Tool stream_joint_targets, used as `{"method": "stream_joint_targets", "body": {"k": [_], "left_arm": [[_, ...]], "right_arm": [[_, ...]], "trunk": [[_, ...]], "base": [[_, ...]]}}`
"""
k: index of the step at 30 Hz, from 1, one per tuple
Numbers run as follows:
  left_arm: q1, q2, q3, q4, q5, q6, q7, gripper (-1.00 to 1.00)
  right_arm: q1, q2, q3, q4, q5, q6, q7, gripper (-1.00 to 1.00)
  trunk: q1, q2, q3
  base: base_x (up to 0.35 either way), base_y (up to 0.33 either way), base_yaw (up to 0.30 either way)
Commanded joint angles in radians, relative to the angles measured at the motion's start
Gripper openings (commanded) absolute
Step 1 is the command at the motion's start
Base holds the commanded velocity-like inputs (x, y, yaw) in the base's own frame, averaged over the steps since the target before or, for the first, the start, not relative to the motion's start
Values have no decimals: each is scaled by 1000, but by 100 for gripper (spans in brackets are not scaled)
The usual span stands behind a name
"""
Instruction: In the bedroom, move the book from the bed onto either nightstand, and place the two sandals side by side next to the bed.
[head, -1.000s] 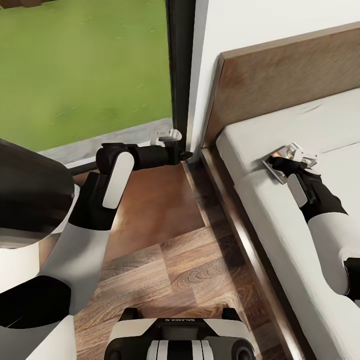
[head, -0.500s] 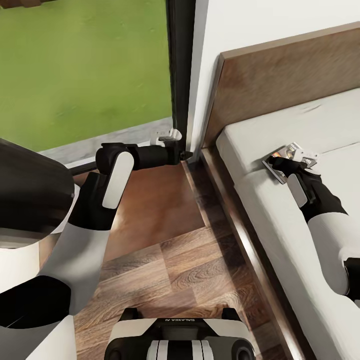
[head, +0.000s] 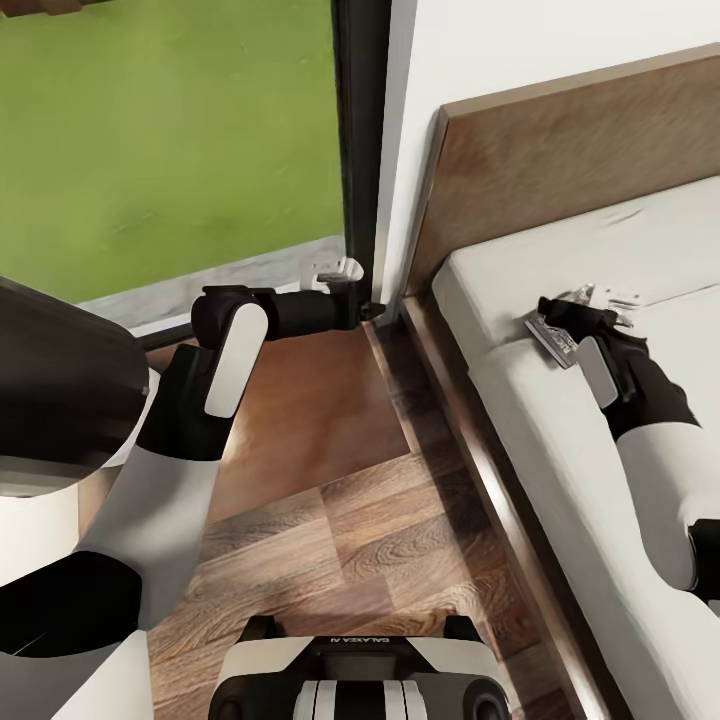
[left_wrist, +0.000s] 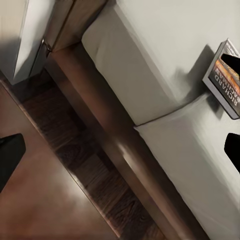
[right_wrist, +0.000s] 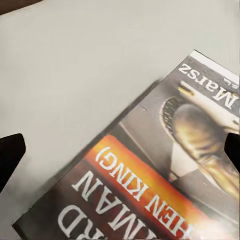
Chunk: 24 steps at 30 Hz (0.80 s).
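On the plain off-white mattress of the dark-brown wooden bed (head: 520, 420), near the headboard end, lies the small thin paperback book (head: 553, 338) with its dark grey cover, orange band and white lettering. Right gripper (head: 592, 302) sits directly over the book, arm stretched across the mattress from the lower right of the head view. Right wrist view: book cover (right_wrist: 165, 175) close up, flat on the mattress, and the two dark fingertips (right_wrist: 10, 152) stand wide apart at either edge of that view, not closed on anything. Book is not lifted; it rests on the mattress, its edge facing the bed's side rail. Left wrist view: same book (left_wrist: 225, 80) seen from the side across the mattress (left_wrist: 165, 60), cover lettering partly readable.

Left gripper (head: 338, 272) is out in front of the robot by the dark window frame (head: 358, 150), close to the corner where the wooden headboard (head: 560, 170) meets the white wall (head: 500, 50). Its jaws are wide open. Green grass (head: 170, 130) shows through the glass. Brown wood-plank floor (head: 340, 500) runs between robot base and bed.
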Motion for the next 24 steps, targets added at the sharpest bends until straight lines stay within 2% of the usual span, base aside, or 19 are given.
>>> {"method": "stream_joint_targets", "body": {"k": [1,8,19,24], "left_arm": [[-1,0,1,0,-5,4,-5,100],[-1,0,1,0,-5,4,-5,100],[-1,0,1,0,-5,4,-5,100],[-1,0,1,0,-5,4,-5,100]], "right_arm": [[0,-1,1,-9,-9,8,-6,100],[1,0,3,-54,-8,29,-8,100],[1,-3,-1,-60,-6,32,-15,100],[1,-25,-2,-60,-7,31,-27,100]], "trunk": [[0,0,0],[0,0,0],[0,0,0],[0,0,0]], "base": [[0,0,0],[0,0,0],[0,0,0],[0,0,0]]}}
